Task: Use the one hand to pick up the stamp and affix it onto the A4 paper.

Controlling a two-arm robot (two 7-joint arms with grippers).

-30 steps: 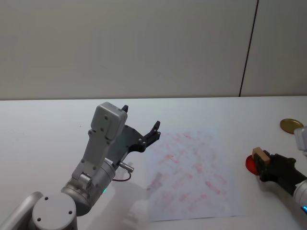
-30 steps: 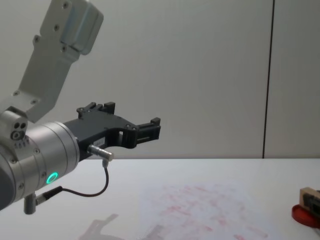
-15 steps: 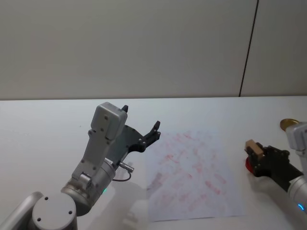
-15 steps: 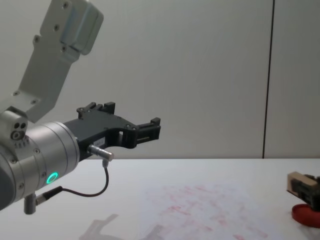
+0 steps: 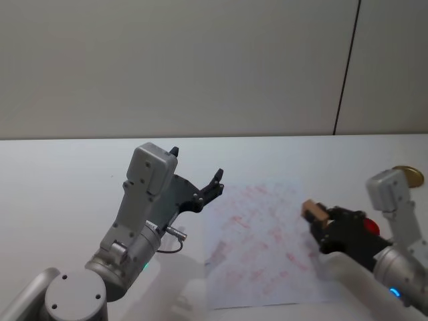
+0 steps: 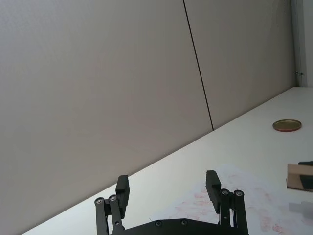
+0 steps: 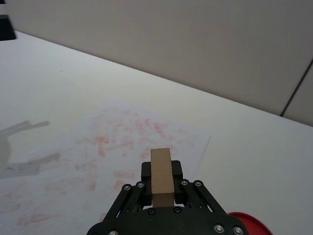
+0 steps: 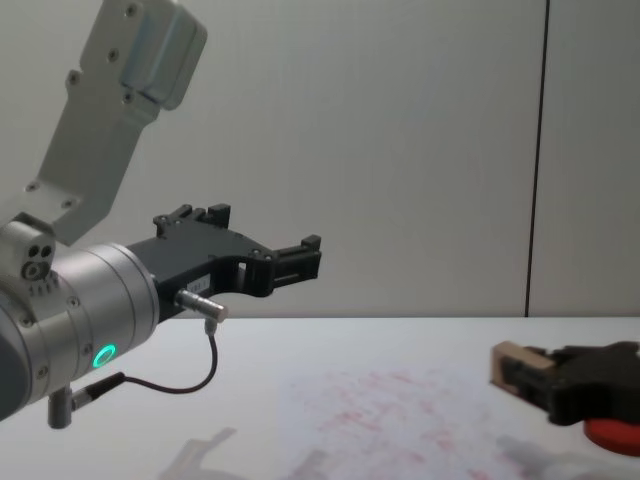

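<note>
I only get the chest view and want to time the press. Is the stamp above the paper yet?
Observer: Head view says yes: the stamp, in the right gripper, appears above the right part of the A4 paper.
Operator: Is the left gripper in the way?
Observer: No; the left gripper hangs raised by the paper's left edge.
Operator: Anything else on the table?
Observer: A gold lid at the far right, apart from the paper.

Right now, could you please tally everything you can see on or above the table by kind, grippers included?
grippers: 2, the left gripper and the right gripper
wooden stamp: 1
A4 paper: 1
red ink pad: 1
gold round lid: 1
Total: 6
</note>
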